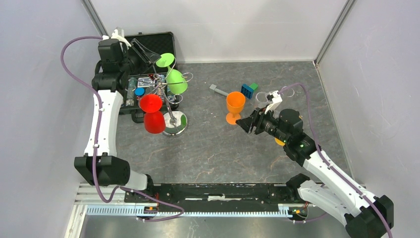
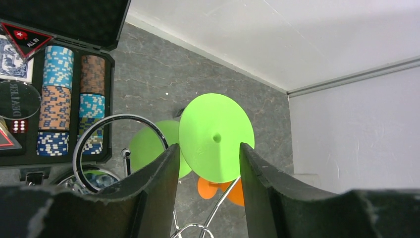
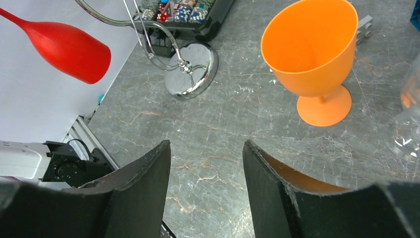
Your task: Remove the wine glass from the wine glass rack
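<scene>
The silver wire wine glass rack [image 1: 172, 115] stands on its shiny disc base [image 1: 175, 124] at the left. A green wine glass [image 1: 176, 81] hangs upside down from its hook arms, foot [image 1: 165, 60] up. A red wine glass [image 1: 154, 121] hangs on the near side. My left gripper [image 1: 148, 57] is open just left of the green foot. In the left wrist view the green foot disc [image 2: 216, 136] sits ahead between my open fingers [image 2: 153, 183], untouched. My right gripper [image 1: 246, 122] is open and empty beside an orange glass [image 1: 235, 105] standing on the table.
An open black case [image 1: 148, 39] with poker chips [image 2: 56, 94] lies behind the rack. Blue and green blocks [image 1: 249, 89] and a grey piece [image 1: 218, 90] lie at the back centre. A clear glass [image 3: 408, 114] shows at the right wrist view's right edge. Walls close in on three sides.
</scene>
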You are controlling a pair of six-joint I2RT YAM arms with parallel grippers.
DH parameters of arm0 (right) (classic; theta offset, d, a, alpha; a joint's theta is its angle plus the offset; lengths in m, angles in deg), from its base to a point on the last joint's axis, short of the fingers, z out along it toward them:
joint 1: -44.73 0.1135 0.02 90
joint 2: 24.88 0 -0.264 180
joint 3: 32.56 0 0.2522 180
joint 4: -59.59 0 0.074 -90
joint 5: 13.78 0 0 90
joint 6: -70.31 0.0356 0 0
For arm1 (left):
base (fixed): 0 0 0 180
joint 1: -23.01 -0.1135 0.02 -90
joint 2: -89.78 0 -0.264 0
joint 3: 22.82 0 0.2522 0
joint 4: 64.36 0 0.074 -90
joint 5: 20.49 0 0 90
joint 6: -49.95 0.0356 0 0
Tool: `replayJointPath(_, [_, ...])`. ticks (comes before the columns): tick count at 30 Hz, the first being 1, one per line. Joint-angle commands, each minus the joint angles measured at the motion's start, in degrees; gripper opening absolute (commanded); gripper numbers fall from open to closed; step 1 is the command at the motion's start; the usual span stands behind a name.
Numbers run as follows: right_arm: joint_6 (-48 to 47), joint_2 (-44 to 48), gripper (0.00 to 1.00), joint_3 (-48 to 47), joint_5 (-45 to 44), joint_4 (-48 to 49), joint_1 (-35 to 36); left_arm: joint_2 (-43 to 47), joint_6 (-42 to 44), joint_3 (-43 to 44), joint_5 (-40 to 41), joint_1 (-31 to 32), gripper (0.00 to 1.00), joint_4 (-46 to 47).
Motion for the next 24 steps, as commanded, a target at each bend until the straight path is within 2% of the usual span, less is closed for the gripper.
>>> replayJointPath(1, [-0.82, 0.43, 0.60, 0.65, -1.32, 0.39, -0.14, 0.22, -3.17, -0.58, -0.18, -0.08, 0.52, 3.23])
replayJointPath(9, [-0.73, 0.40, 0.60, 1.00, -1.46, 0.39, -0.14, -0.32, -3.43, -1.53, -0.23, 0.00, 0.62, 3.45])
replayJointPath(13, [-0.63, 0.48, 0.60, 1.31, -1.74, 0.39, -0.13, -0.51, -1.65, -0.98, 0.88, 0.40, 0.63, 3.26])
replayJointPath(16, [-0.48, 0.55, 0.60, 1.48, -1.84, 0.47, -0.14, -1.96, 3.43, 2.17, 3.38, 1.53, 0.64, -0.12])
replayJointPath(18, [-0.44, 0.49, 0.59, 1.55, -1.86, 0.47, -0.13, -3.49, 7.67, 5.28, 6.43, 4.58, 0.66, -3.64])
replayJointPath(24, [-0.20, 0.84, 0.59, 2.01, -2.17, 0.52, -0.16, -7.12, 13.60, 11.18, 12.97, 7.10, 0.71, -11.21])
